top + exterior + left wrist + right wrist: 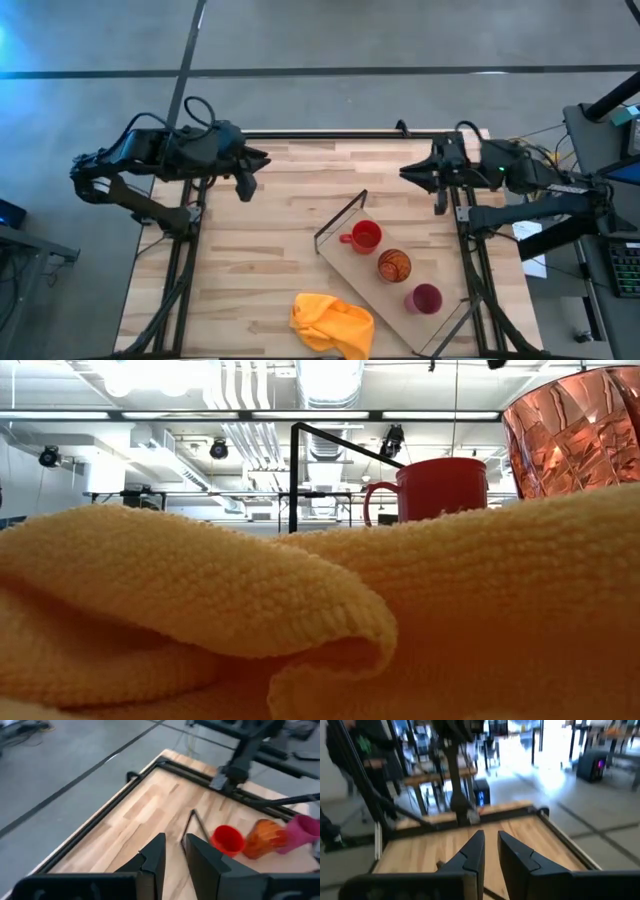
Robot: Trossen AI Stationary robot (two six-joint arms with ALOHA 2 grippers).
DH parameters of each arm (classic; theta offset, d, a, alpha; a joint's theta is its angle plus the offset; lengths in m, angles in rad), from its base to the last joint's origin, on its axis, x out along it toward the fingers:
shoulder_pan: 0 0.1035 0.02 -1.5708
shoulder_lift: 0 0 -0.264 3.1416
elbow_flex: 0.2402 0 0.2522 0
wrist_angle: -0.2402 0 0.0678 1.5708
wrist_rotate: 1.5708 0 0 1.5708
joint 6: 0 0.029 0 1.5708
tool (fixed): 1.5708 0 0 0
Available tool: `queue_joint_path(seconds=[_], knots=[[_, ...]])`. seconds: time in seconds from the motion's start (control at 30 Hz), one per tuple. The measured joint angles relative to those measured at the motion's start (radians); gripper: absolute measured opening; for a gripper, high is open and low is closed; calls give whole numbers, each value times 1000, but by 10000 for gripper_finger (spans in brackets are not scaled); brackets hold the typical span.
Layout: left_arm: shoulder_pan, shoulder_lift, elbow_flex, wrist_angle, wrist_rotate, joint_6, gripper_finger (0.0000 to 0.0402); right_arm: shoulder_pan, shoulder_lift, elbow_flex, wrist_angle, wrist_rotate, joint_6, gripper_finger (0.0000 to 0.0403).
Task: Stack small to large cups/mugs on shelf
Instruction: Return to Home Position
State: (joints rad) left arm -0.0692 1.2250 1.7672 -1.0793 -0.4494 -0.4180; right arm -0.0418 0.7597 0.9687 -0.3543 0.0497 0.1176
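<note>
On the light plywood shelf (345,258), with its black wire frame (340,213), three cups stand in a diagonal row. They are a red mug (365,237), an orange patterned tumbler (394,265) and a magenta cup (425,299). They also show in the left wrist view: mug (227,840), tumbler (262,837), magenta cup (305,830). The low view shows the mug (440,485) and tumbler (580,430). My left gripper (262,158) hovers over the table's far left, part open and empty. My right gripper (404,172) hovers over the far right, part open and empty.
A yellow-orange cloth (332,325) lies crumpled near the table's front edge, beside the shelf, and fills the low view's foreground (300,620). The slatted wooden tabletop (270,230) lies bare between the arms and to the shelf's left.
</note>
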Motion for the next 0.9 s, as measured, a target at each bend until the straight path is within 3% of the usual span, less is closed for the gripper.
queue_joint_path(seconds=[0.23, 0.5, 0.7, 0.9], knots=[[0, -187, -325, 141, -10, -74, 61, 0, -191, -229, 102, 3, 15, 47], [0, -447, -676, 350, 92, -31, 61, 0, -366, -385, 105, 3, 107, 47], [0, -608, -904, 560, 259, 108, 61, 0, -455, -445, 102, 3, 116, 47], [-1, -738, -1150, 825, 410, 110, 61, 0, -511, -505, 99, -12, 132, 47]])
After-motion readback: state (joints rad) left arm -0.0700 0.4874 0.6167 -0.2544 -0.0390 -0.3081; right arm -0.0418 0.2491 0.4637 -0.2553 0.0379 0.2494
